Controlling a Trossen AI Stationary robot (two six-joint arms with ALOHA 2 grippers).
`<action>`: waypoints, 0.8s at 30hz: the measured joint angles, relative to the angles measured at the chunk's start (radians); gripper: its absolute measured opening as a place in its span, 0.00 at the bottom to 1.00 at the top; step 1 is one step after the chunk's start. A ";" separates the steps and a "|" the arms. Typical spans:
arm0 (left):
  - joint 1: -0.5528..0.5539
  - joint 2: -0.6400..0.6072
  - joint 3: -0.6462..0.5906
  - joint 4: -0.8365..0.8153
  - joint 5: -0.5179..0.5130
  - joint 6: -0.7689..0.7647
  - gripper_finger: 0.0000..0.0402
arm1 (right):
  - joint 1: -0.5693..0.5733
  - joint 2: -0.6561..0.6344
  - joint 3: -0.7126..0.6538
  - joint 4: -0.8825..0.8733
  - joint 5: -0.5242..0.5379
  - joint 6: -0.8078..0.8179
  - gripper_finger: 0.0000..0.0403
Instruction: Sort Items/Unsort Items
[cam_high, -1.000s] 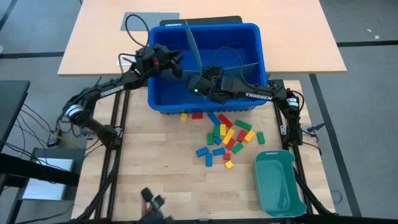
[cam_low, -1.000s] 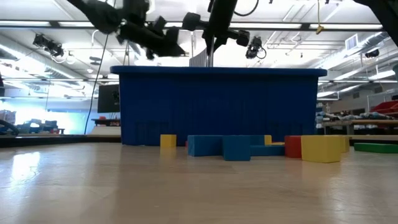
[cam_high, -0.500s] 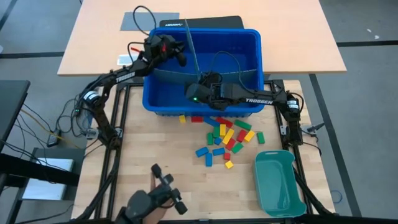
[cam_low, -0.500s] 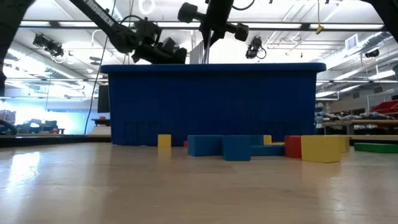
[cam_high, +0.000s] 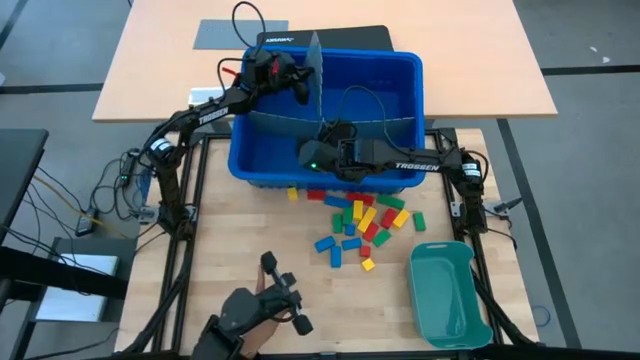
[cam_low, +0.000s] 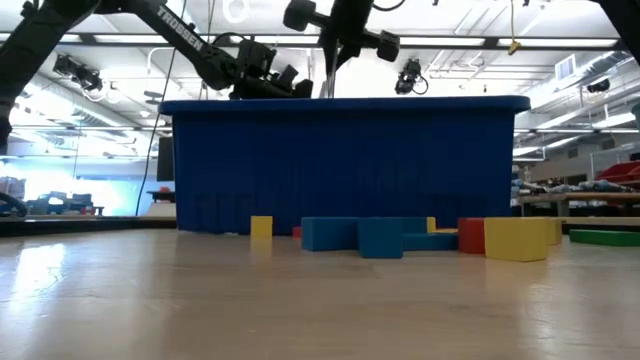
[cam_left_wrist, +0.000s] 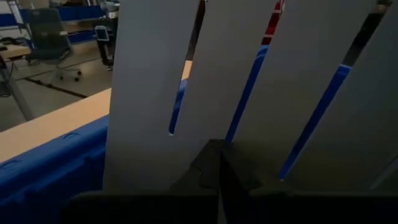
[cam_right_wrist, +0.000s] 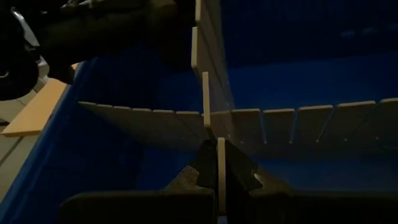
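Right now I have both grippers in the blue bin (cam_high: 405, 75) — left gripper (cam_high: 303, 84) shut on nothing, right gripper (cam_high: 322, 152) pinching a grey divider (cam_left_wrist: 292, 87) — while the blocks (cam_high: 362, 217) lie on the desk (cam_high: 230, 250), nearer my right arm.

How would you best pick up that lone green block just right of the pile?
Pinch the green block across its narrow width, mid-length, tool coming straight down. It lies flat, apart from the pile, with both long sides free.
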 joint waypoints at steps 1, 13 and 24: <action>0.000 0.000 0.000 -0.004 0.001 0.014 0.02 | 0.001 0.000 0.000 0.000 0.000 -0.003 0.00; 0.065 -0.054 0.004 -0.193 -0.231 0.036 0.01 | 0.011 -0.001 0.000 0.002 0.000 -0.025 0.00; 0.072 -0.001 0.002 -0.162 -0.165 0.016 0.00 | 0.048 -0.001 0.000 0.020 0.011 -0.025 0.00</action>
